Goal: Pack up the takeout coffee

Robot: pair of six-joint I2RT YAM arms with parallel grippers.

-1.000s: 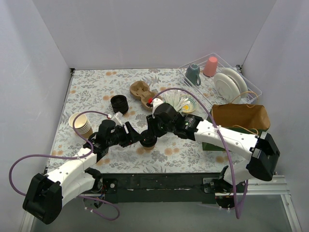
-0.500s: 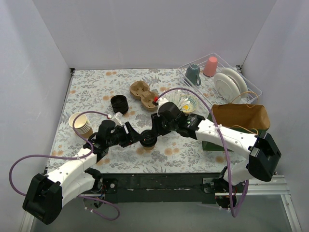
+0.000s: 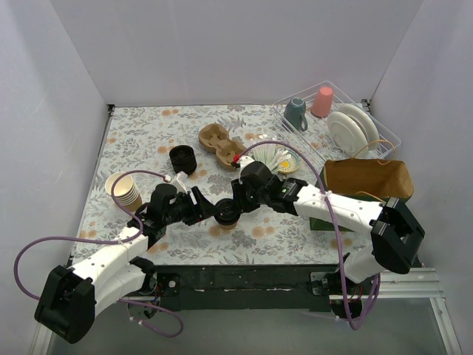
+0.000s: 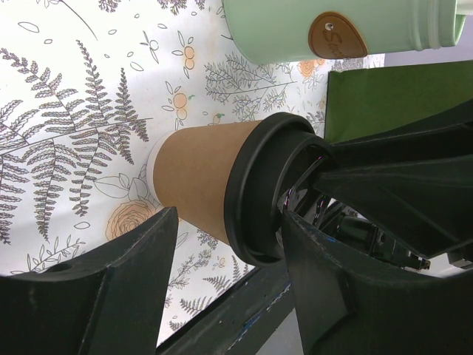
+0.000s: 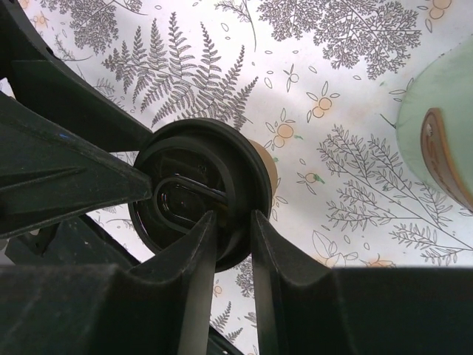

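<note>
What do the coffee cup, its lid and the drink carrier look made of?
Cup: brown paper, matte, white base edge. Lid: black plastic, slight sheen, moulded rim. Carrier: probably moulded pulp, tan, dull, rounded pockets.

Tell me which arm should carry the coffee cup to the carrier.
Left, probably. The left gripper has the coffee cup between its fingers; the right gripper only straddles the rim of the lid.

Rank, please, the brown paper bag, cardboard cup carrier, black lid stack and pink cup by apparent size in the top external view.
1. brown paper bag
2. cardboard cup carrier
3. black lid stack
4. pink cup
</note>
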